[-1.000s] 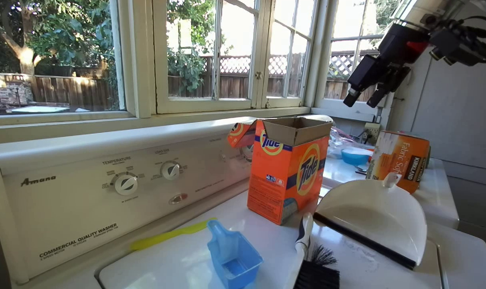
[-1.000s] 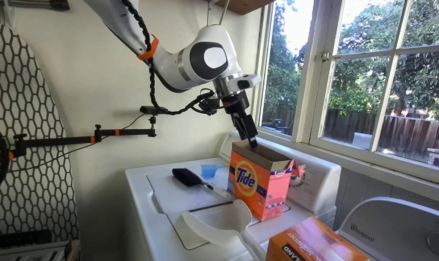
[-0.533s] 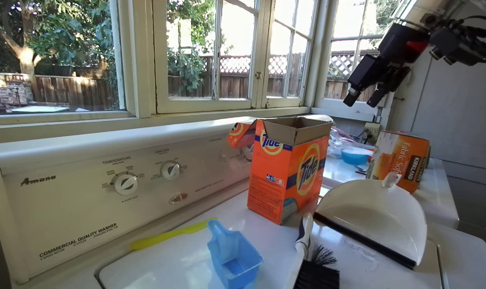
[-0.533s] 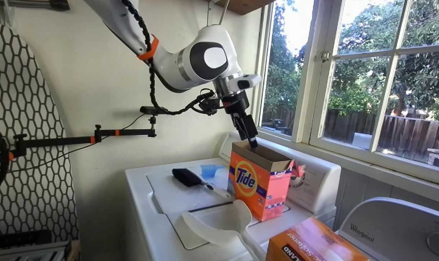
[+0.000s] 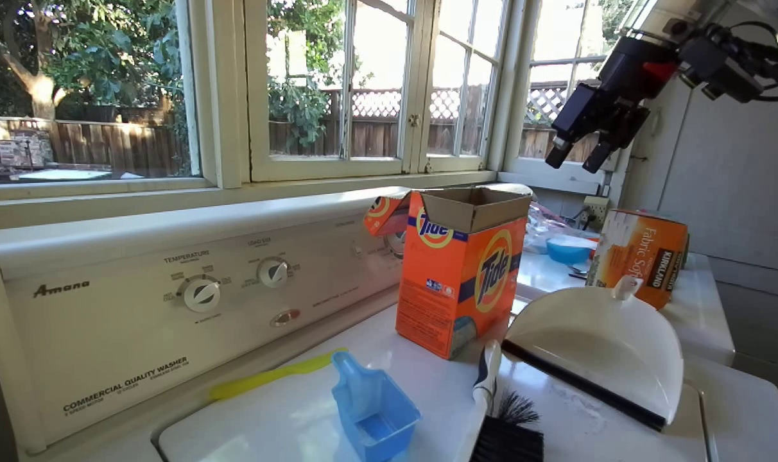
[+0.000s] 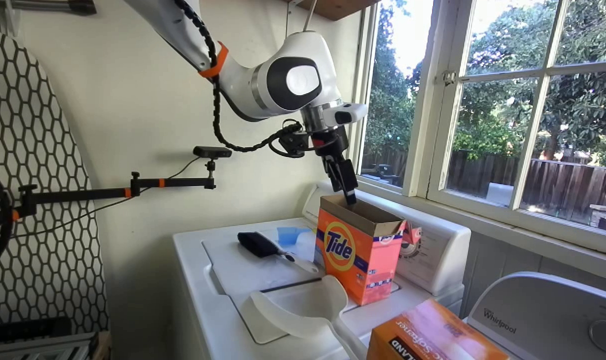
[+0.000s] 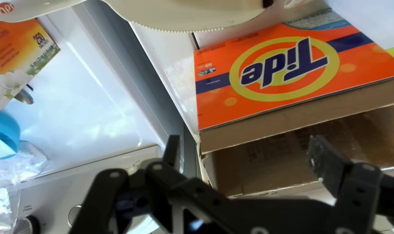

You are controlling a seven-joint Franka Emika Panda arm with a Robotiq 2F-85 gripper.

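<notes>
One gripper (image 5: 574,160), jaws wide apart, holds nothing. Below it: one orange carton (image 6: 353,252) marked "Tide", one softener box (image 5: 642,253) marked "KIRKLAND", one washer (image 5: 241,337) marked "Amana", one control panel (image 6: 548,312) marked "Whirlpool".

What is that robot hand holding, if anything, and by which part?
Nothing is held: the gripper is open, its fingers apart and clear of the Tide box.

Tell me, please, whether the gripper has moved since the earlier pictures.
Yes, slightly: in an exterior view the gripper has shifted a little toward the picture's left, nearer to the white window post.
</notes>
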